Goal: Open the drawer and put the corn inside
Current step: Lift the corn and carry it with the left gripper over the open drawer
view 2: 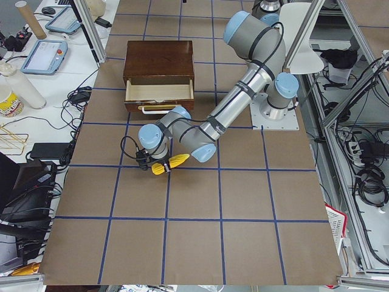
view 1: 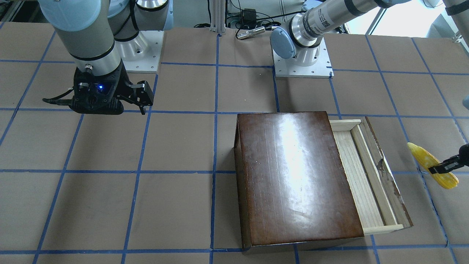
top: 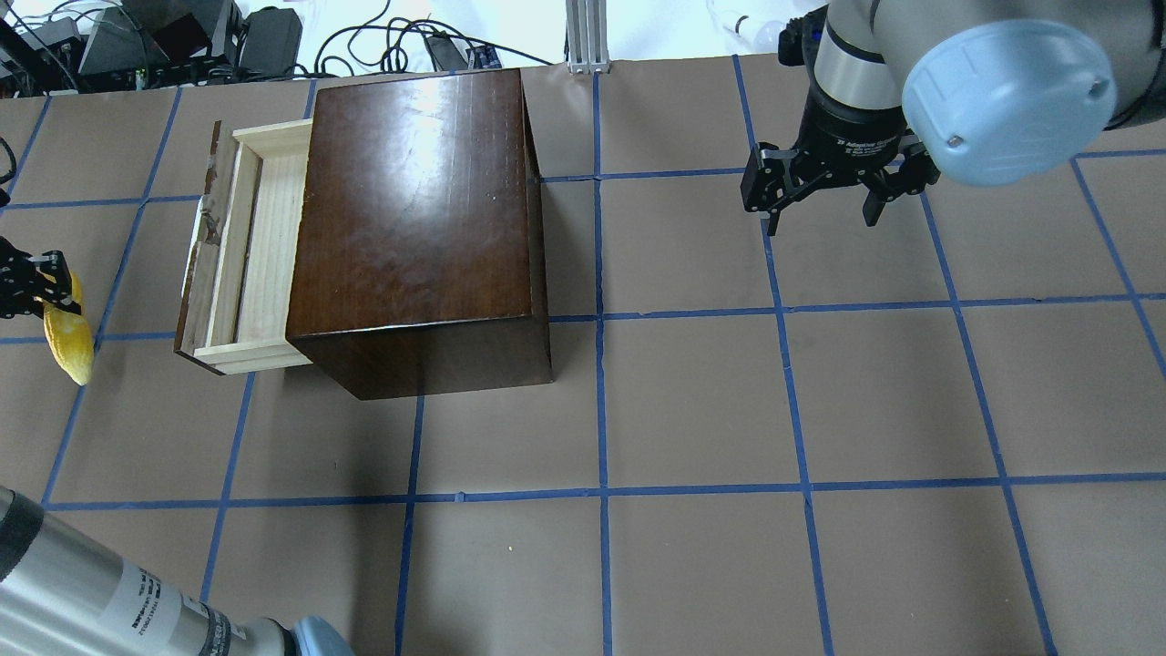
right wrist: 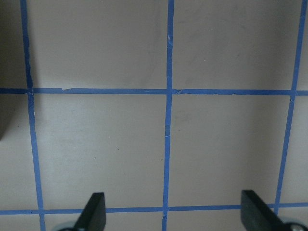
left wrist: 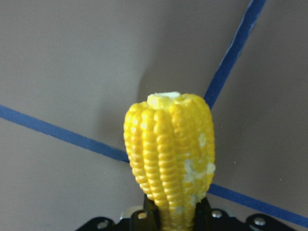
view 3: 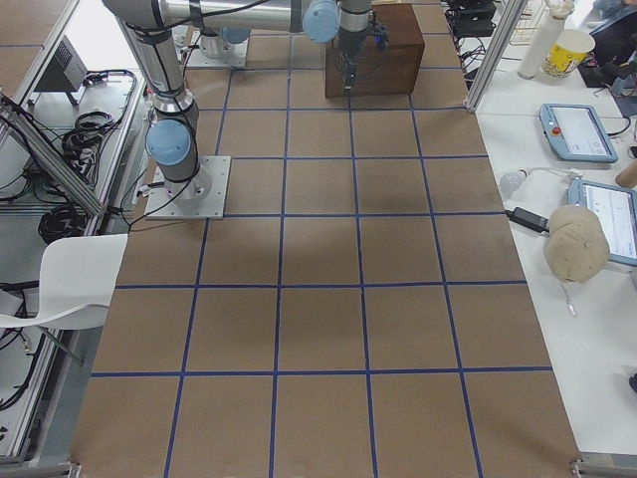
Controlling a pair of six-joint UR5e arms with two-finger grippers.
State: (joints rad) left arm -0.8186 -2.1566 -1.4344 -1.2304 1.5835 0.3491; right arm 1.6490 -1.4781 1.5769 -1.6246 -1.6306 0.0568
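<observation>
L pincer [view 1: 438, 169] is clenched on the corn [view 1: 421, 156], gripping it across the cob approx mid-length. My L wrist cam shows the cob rising from between the jaws, blunt end w/ pale core pointing away from the lens. The corn is out past the drawer side of the box [top: 419, 200], beyond the drawer's dark chipped front panel: near it, not touching. From these views I can't tell if the cob is lifted off the worktop [top: 692, 392] or grazing it.

The drawer [top: 264, 246] is pulled part-way out of the box. A strip of its pale wood floor shows between the box edge and the front panel, and the rest is under the glossy brown top.

R pincer [top: 820, 217] hangs over the worktop on the opp side of the box from the drawer, well apart from the box. It's released: fingers [right wrist: 94, 214] are spread wide, and R wrist cam shows only brown paper and blue tape lines [right wrist: 168, 120] between them.
</observation>
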